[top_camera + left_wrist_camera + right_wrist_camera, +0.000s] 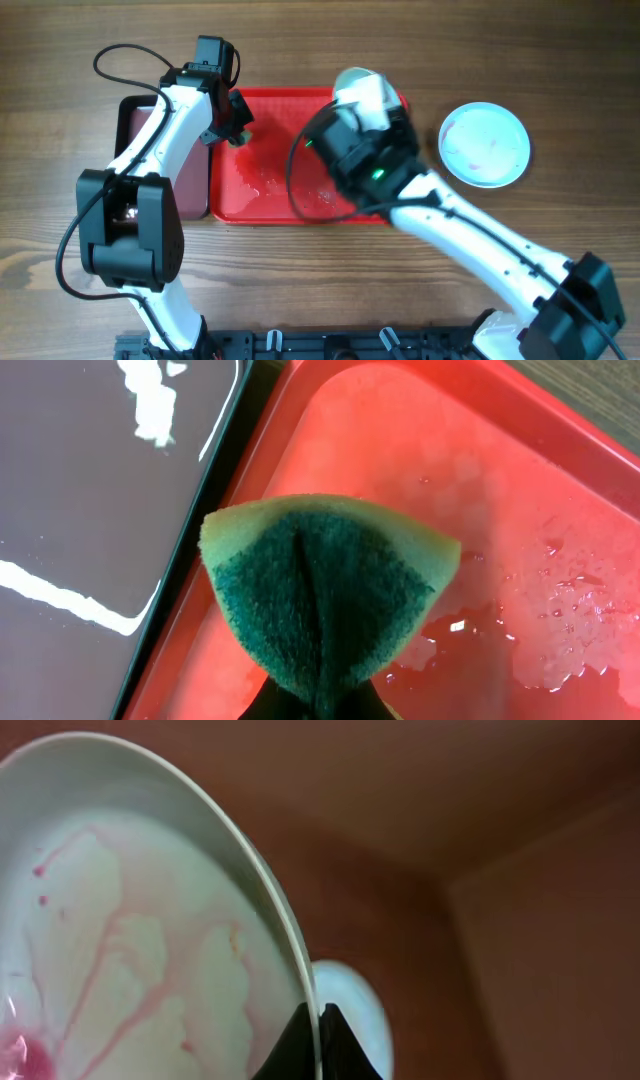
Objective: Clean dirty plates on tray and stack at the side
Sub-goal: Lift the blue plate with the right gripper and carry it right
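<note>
My right gripper is shut on the rim of a white plate, which it holds tilted on edge above the red tray. Pink sauce streaks run down the plate's face. In the overhead view that white plate shows over the tray's far right corner, at my right gripper. A pale aqua plate with faint red smears lies on the table right of the tray. My left gripper is shut on a folded green and yellow sponge, held over the tray's wet left end.
A dark maroon tray with a black rim lies against the red tray's left side. Water pools on the red tray's floor. Both arms reach over the red tray from the near side.
</note>
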### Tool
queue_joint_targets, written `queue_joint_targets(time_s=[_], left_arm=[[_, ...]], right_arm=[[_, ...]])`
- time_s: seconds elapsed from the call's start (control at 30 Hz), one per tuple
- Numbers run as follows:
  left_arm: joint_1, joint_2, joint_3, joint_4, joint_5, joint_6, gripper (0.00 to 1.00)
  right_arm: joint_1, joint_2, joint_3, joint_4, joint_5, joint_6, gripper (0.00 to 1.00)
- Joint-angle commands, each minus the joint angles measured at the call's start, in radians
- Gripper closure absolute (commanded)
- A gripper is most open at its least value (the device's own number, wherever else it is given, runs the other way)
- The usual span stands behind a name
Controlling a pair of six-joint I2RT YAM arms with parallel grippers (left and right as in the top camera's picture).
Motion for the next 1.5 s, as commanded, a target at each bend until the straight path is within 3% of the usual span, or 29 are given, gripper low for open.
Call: queue_joint_targets(time_s=[0.0, 0.47, 1.23, 1.47], left_arm=[[-0.005, -0.031, 0.016, -0.004, -0.013, 0.022, 0.96], [-0.005, -0.031, 0.016, -0.014, -0.013, 0.022, 0.96], [-0.005, -0.031, 0.016, -0.014, -0.013, 0.022, 0.96], [-0.005, -0.031, 0.016, -0.014, -0.013, 0.022, 0.96]], right_arm=[[0.055, -0.024, 0.003, 0.058, 0.297, -0.128, 0.96], [0.086, -0.024, 0.003, 0.321, 0.382, -0.408, 0.96], [0.086, -0.024, 0.002, 0.324, 0.381, -0.4, 0.96], [0.086, -0.024, -0.011, 0.307, 0.25, -0.382, 0.96]])
